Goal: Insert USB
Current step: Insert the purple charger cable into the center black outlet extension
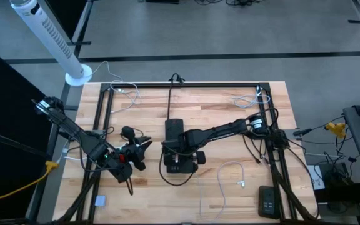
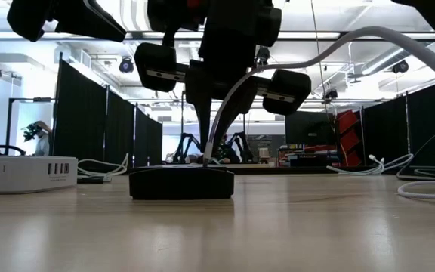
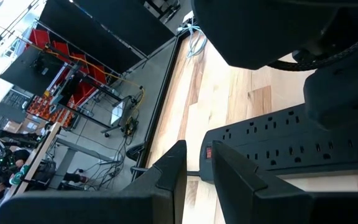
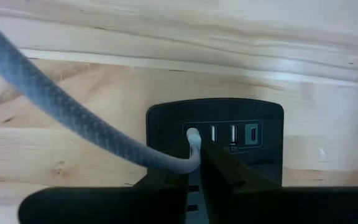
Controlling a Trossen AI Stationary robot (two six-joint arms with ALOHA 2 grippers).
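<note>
- On the top face near one end of the black power strip [image 4: 215, 134], we see the white USB plug [image 4: 193, 138] sitting in the outermost port of the row, pinched between the closed fingers of the right gripper [image 4: 193, 163].
- We judge the plug small, light and rigid, so the hold belongs on its short hard body, right behind the metal tip, as it is now.
- Behind the plug, the grey braided cable [image 4: 61, 112] arcs away; we expect it to be limp yet springy enough to tug the plug sideways.
- Beside the plug, two more USB slots and one oval port stand free, so we must keep square to the strip or risk scraping the neighbours.
- We guess the strip is light and could slide on the wooden table [image 1: 230, 112] under a push.
- Left of the strip, the left gripper [image 1: 125, 157] hovers close, fingers slightly apart and holding nothing that we can see.
- Right of the strip, a loose white cable [image 1: 227, 181] lies clear, and farther toward the corner a small black device [image 1: 268, 201].
- Nothing blocks the port face itself.
</note>
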